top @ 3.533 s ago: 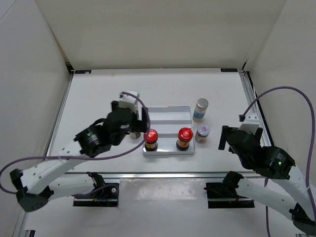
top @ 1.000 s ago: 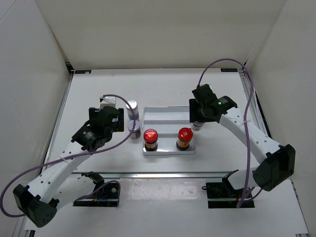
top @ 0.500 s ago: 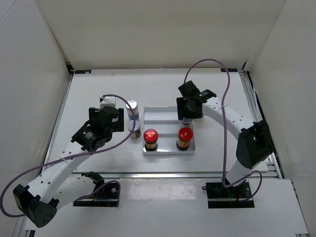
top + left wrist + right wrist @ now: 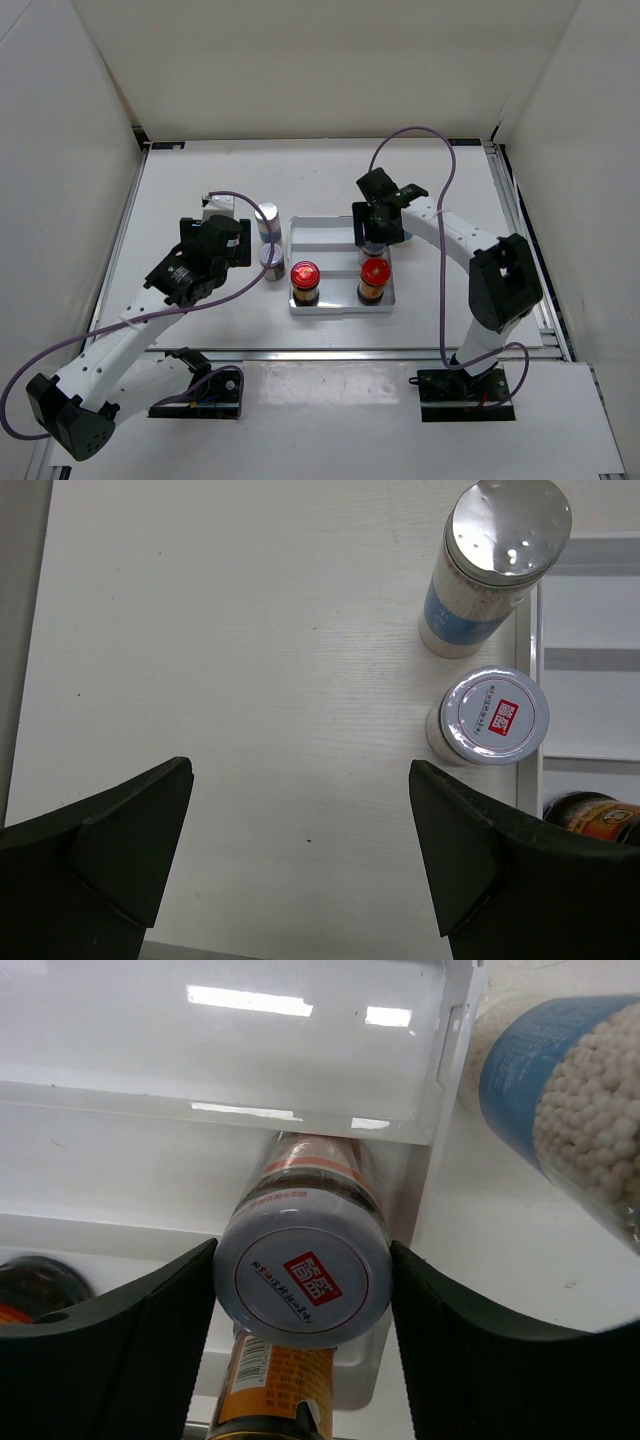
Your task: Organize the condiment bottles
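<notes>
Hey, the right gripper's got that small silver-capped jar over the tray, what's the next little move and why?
Probably open the right gripper and let go. The small jar seems already down in the tray's middle row, right behind a red-capped bottle, with the fingers close against its cap.

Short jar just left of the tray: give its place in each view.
Top external: short jar by the tray's left edge, nearer the arms than the tall blue-labelled jar.
Left wrist: the jar is right of centre, below that tall jar.
Right wrist: not in it; a twin jar is.
Shared landmark: the white tray.
</notes>
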Controlling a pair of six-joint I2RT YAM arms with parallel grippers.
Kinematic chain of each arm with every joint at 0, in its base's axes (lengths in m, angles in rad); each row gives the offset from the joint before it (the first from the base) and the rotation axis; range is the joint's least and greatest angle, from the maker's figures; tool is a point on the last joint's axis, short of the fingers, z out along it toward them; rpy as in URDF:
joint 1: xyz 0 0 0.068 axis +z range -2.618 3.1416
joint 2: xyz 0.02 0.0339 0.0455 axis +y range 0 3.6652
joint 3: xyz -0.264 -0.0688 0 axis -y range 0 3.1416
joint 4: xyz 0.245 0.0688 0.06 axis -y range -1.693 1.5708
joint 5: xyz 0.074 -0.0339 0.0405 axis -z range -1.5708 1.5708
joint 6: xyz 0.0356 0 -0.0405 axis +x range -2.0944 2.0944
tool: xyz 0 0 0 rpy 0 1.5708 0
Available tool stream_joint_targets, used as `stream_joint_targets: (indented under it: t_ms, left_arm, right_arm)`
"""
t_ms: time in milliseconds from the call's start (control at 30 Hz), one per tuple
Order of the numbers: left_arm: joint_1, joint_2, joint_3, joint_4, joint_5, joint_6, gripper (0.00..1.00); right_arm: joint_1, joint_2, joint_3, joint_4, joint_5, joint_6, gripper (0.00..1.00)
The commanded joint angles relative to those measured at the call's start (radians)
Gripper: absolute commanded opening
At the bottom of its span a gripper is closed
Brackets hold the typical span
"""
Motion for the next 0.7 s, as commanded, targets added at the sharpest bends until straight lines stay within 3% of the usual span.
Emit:
stream_joint_targets:
  t_ms: [0,33,133,333,467,667]
  left_arm:
    - [0.004,-0.022,0.033,0.009,-0.010,-0.010,1.00]
    - [0.004,-0.022,0.024,0.009,-0.010,-0.010,1.00]
    - [0.004,-0.032,0.015,0.033,-0.010,0.001,1.00]
    - [0.004,-0.052,-0.019,0.079,0.051,0.032,1.00]
    - [0.004,0.006,-0.010,0.079,0.093,0.023,1.00]
    - [0.004,0.168,0.081,0.009,0.269,-0.103,1.00]
  right_arm:
    - [-0.005,-0.017,0.000,0.025,-0.006,0.003,0.77]
    - [-0.005,-0.028,0.027,0.011,0.020,0.003,0.89]
    - [-0.005,-0.042,0.081,-0.070,0.063,-0.019,1.00]
    - [-0.005,-0.239,0.161,-0.216,0.201,-0.088,1.00]
    - [-0.005,-0.379,0.067,-0.282,0.264,-0.121,1.00]
    - [-0.005,-0.617,-0.138,-0.304,0.526,-0.108,1.00]
